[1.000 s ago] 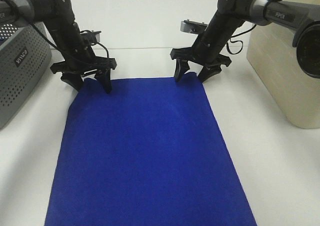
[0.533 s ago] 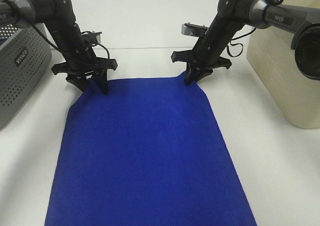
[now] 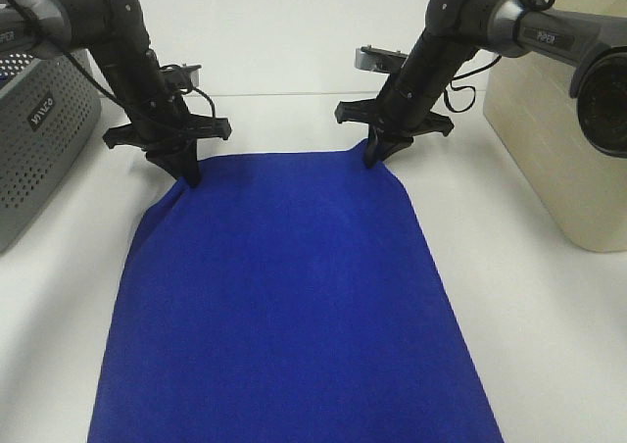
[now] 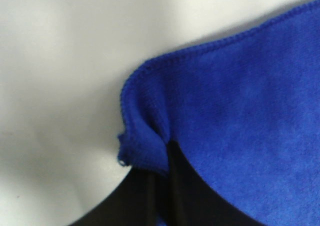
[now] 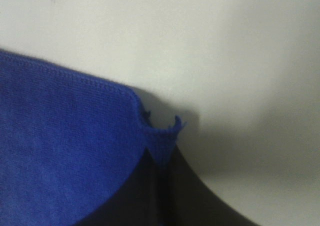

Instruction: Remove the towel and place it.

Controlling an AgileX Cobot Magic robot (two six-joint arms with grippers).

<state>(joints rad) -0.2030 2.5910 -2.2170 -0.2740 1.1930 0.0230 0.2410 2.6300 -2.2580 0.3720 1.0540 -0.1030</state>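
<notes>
The towel (image 3: 284, 296) is lying flat on the table (image 3: 549, 316), reaching forward from both pincers. The left gripper (image 3: 186, 173) and right gripper (image 3: 372, 157) are each pinching a far corner. The cloth is appearing soft, light and limp, sagging unless both corners are rising together.

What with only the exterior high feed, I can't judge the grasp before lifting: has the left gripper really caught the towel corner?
Observer: Yes. In the left wrist view the left gripper has its jaws shut on the towel, with the corner bunched up between them.
Operator: And the right side?
Observer: The right gripper pinches only the very tip of its corner, with a frayed edge poking out.
</notes>
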